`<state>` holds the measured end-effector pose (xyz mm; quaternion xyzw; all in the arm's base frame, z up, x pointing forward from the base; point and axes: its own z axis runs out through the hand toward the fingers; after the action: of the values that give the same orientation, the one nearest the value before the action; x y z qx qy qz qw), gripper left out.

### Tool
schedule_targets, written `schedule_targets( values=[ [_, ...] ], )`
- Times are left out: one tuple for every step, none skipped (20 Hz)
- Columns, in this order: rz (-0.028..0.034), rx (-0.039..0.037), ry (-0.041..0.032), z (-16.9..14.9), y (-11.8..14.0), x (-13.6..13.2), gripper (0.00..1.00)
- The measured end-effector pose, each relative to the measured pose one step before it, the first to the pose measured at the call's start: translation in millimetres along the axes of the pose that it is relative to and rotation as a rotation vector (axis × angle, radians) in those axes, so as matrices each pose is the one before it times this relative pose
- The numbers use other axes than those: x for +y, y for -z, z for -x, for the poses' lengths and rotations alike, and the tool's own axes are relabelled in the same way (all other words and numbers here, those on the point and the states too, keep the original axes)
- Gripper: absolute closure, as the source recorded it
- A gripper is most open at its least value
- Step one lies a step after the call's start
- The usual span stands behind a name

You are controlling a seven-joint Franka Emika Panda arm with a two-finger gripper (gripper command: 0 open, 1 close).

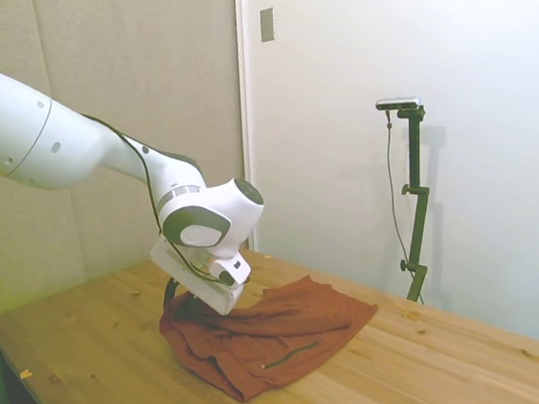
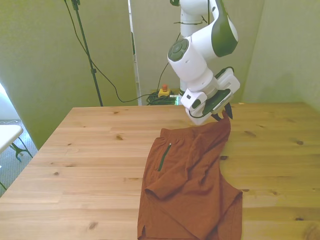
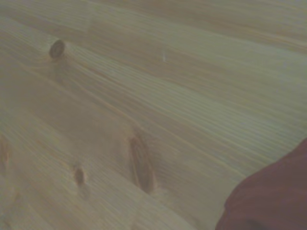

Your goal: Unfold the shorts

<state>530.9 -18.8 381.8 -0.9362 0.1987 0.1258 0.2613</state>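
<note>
**Rust-brown shorts held up by one corner**

Rust-brown fabric was spread across the middle of the wooden table (image 2: 90, 150), and it was identified as the shorts (image 2: 192, 185). Most of the garment lay flat on the boards, while its far corner, on the front view's right, was drawn up off the wood into a peak. That peak ended at the gripper (image 2: 223, 115), whose dark fingers (image 2: 229, 113) were seen standing apart with the cloth between them. The corner was judged to be held in this way so that the folded layer could be peeled off the one beneath it.

One dark zipper line (image 2: 163, 157) was visible on the flat part toward the front view's left, and a ridge of cloth ran from the raised corner down across the garment. From that ridge it was inferred that a flap was still doubled over, so the unfolding was taken to be under way and not finished.

In the side view a dark finger was visible below the wrist housing, against the cloth, so the grasp was confirmed from that view as well as the front view. In the wrist view only bare knotted planks and a blurred edge of red-brown cloth (image 3: 273, 196) were shown; it was probably the hanging fabric, though this could not be settled.

The low, tilted wrist was judged to keep the lifted cloth taut without dragging the rest.
</note>
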Motion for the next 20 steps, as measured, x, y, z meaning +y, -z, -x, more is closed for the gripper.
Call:
schedule_targets(
  values=[
    [-0.00016,0.00151,0.00449,2.01,-0.35,-5.94,0.0],
    [-0.00207,0.00238,0.0085,2.82,-0.88,-9.04,0.0],
    [-0.0051,0.00295,0.00821,3.43,-1.51,-11.45,0.0],
    [-0.00343,-0.00247,0.00871,4.03,-3.47,-12.0,0.0],
    [-0.00286,-0.00983,0.00803,4.61,-5.84,-11.05,0.0],
    [0.00041,-0.01086,0.00831,4.27,-6.91,-9.5,0.0],
    [0.0008,-0.01142,0.00618,4.22,-7.24,-8.49,0.0],
    [0.00015,-0.00164,-0.00432,3.28,-5.43,-6.66,0.0],
    [0.00568,0.03036,-0.01752,1.4,-1.34,-4.11,0.0],
    [0.00851,0.04781,-0.02132,-0.55,4.08,-1.48,0.0],
    [0.00959,0.04652,-0.02702,-2.36,10.61,2.39,0.0],
    [0.01165,0.04366,-0.0312,-7.21,17.03,7.28,0.0],
    [0.00517,0.05068,-0.03708,-15.04,23.92,10.69,0.0],
    [-0.00066,0.05494,-0.04296,-23.3,26.98,13.34,0.0],
    [-0.00134,0.04822,-0.04476,-25.42,20.9,13.16,0.0],
    [0.00096,0.04208,-0.04217,-26.93,15.18,12.84,0.0],
    [0.00212,0.03955,-0.04694,-25.63,8.69,10.23,0.0],
    [0.00287,0.03061,-0.04495,-23.88,4.64,7.99,0.0],
    [0.00734,0.0278,-0.04483,-21.05,1.71,5.06,0.0],
    [0.00899,0.02757,-0.0444,-19.22,-0.33,3.03,0.0]
  ],
)
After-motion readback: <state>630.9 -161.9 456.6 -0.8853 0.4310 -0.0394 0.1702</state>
